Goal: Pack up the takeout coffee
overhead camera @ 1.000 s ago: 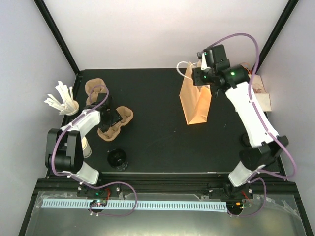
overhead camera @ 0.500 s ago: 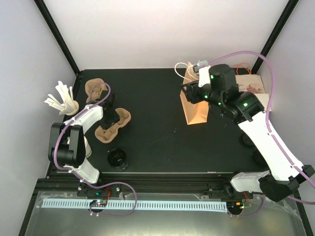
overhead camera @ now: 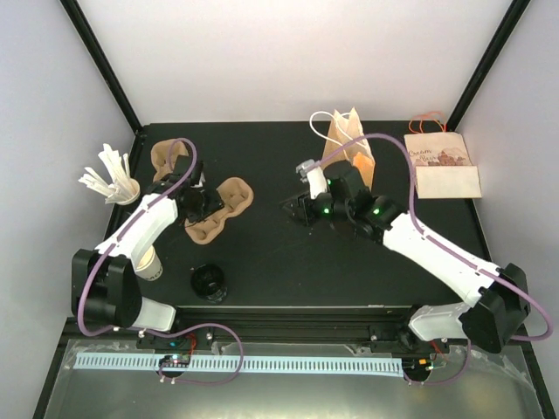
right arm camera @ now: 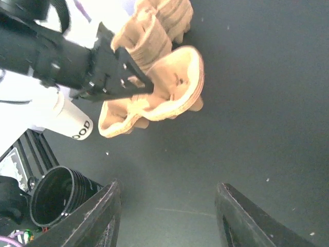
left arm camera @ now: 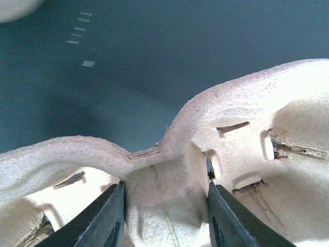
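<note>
Two paper bags: upright bag (overhead camera: 349, 150), flat bag (overhead camera: 445, 168) to its right. Two pulp carriers lie left of the upright bag; left gripper (left arm camera: 167, 208) clamps the nearer carrier (overhead camera: 231, 195), far carrier (overhead camera: 164, 155) partly obscured. Right gripper (right arm camera: 167, 216) hangs spread, empty.

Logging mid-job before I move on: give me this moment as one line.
left fingers: clamped on cup carrier middle | right fingers: open, empty, over table | paper bag: upright

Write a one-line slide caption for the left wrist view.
Left hand pinches the centre ridge of the pulp cup carrier, dark table beyond.
</note>
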`<state>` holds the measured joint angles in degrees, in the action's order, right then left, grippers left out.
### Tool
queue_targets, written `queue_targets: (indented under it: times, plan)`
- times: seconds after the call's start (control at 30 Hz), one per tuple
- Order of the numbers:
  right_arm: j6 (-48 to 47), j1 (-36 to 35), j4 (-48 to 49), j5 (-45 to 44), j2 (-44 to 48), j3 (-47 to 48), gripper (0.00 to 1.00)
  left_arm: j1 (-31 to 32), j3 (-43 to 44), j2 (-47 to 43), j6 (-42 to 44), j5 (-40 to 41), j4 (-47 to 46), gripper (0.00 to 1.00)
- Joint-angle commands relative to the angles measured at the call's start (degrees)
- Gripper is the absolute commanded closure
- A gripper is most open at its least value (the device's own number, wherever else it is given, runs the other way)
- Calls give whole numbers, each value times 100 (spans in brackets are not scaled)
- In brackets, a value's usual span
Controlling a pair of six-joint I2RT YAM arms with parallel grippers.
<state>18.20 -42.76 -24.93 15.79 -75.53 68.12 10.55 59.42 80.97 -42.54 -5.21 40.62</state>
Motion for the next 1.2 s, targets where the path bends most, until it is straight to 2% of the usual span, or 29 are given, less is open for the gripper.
queue_targets:
  times: [0.0, 0.2, 0.43, 0.63, 0.77, 1.17]
  plan:
    - [898, -63, 1690, 43, 224, -1121, 48, 184, -86, -150, 753, -1987, -947, 77]
    - [1813, -63, 3407, -277, 524, -2660, 48, 291, -214, -9, 1379, -3711, -2073, 78]
    - [2579, -60, 4919, -405, 953, -3655, 48, 448, -513, 187, 1376, -4584, -2791, 76]
    - [2578, -59, 5157, -510, 1253, -3766, 46, 548, -738, 205, 1369, -4785, -3118, 76]
    - [2602, -60, 4824, -637, 1211, -3524, 46, 576, -816, 182, 1458, -4833, -3146, 77]
    - [2789, -62, 4964, -332, 948, -3322, 55, 580, -851, 193, 1681, -4845, -2982, 78]
